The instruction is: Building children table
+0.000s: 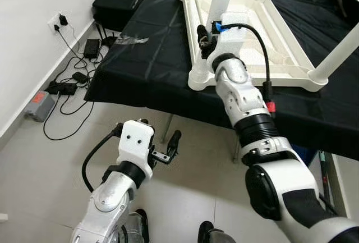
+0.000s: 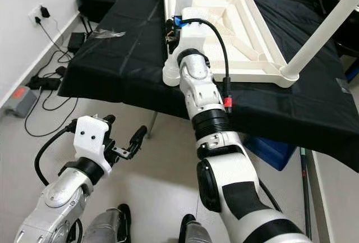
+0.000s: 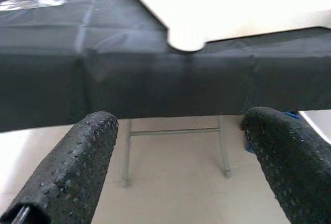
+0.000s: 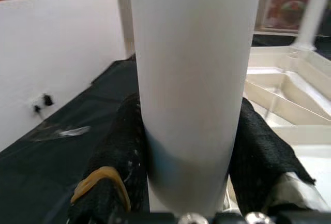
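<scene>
At about 7 o'clock the left gripper hung near tabletop height off the table's near edge, jaws wide and empty. Toward 12 o'clock the children table lay upside down on the black tabletop. The right gripper clamped one white leg. The plastic looked light, stiff and smooth; gripping low seems safest. No writing was readable.

the white plastic children's table is lying upside down on the black-covered tabletop, its ribbed underside facing up. round white legs are standing up from its corner sockets: one leg is sitting clamped between the right tool fingers, another is leaning at the near right corner.
</scene>
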Available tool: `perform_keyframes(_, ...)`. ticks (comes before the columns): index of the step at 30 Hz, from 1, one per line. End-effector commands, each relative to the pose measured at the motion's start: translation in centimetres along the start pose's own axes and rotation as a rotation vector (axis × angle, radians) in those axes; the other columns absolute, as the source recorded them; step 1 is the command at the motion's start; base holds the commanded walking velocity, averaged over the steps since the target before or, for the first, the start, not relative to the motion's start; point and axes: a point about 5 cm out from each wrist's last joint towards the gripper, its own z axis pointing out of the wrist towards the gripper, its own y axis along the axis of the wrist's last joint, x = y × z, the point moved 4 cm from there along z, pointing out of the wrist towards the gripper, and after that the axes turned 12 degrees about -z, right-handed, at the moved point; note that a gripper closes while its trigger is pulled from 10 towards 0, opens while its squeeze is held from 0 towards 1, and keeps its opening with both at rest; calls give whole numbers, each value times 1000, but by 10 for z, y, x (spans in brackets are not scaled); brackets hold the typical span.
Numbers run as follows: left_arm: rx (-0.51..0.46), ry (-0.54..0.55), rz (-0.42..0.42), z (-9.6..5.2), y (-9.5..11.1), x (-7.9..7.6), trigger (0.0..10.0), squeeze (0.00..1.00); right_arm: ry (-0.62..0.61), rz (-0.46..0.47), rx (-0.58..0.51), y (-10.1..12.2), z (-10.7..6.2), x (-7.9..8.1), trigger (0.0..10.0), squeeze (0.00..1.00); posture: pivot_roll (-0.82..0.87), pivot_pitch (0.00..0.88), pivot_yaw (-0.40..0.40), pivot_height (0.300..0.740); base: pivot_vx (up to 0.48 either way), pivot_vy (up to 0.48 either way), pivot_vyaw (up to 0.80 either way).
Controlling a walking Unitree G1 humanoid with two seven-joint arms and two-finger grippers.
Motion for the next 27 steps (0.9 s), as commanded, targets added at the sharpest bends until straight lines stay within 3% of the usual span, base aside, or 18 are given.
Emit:
perform_keyframes(1,7,1,-1,-2,-3,-1,10000,0,-128,-8,177,-46,-8,-22,0,0,189,243,-86,740,0,0,0)
perform_keyframes(3,7,-2,-6,-2,-3,-3,10000,0,-264,-1,196,-44,-12,-30,0,0,189,240,-84,740,0,0,0)
perform_keyframes(6,7,-7,-8,-1,-4,-4,10000,0,-364,16,221,-44,-15,-35,0,0,179,240,-88,740,0,0,0)
perform_keyframes(11,9,-12,-13,0,-6,-8,10000,0,-443,51,257,-45,-18,-31,0,0,179,243,-90,740,0,0,0)
perform_keyframes(18,10,-16,-26,0,-7,-11,10000,0,-442,64,273,-41,-16,-22,0,0,175,249,-94,740,0,0,0)
perform_keyframes(19,12,-16,-30,0,-7,-11,10000,0,-415,62,271,-39,-14,-18,2510,0,169,251,-100,740,0,0,0)
perform_keyframes(20,12,-16,-30,0,-7,-11,10000,0,-415,62,271,-39,-14,-18,2510,0,169,251,-100,740,0,0,0)
perform_keyframes(21,13,-13,-34,0,-8,-10,10000,0,-378,59,258,-35,-12,-13,10000,0,169,251,-100,740,0,0,0)
perform_keyframes(24,14,-9,-38,-1,-9,-10,10000,0,-334,47,227,-28,-9,-7,10000,0,162,253,-102,740,0,0,0)
perform_keyframes(25,16,-9,-38,-1,-10,-10,10000,0,-327,41,214,-27,-9,-7,10000,1000,163,252,-102,740,0,0,0)
perform_keyframes(27,16,-10,-38,-1,-10,-10,10000,0,-325,34,206,-26,-9,-8,10000,1000,159,251,-101,740,0,0,0)
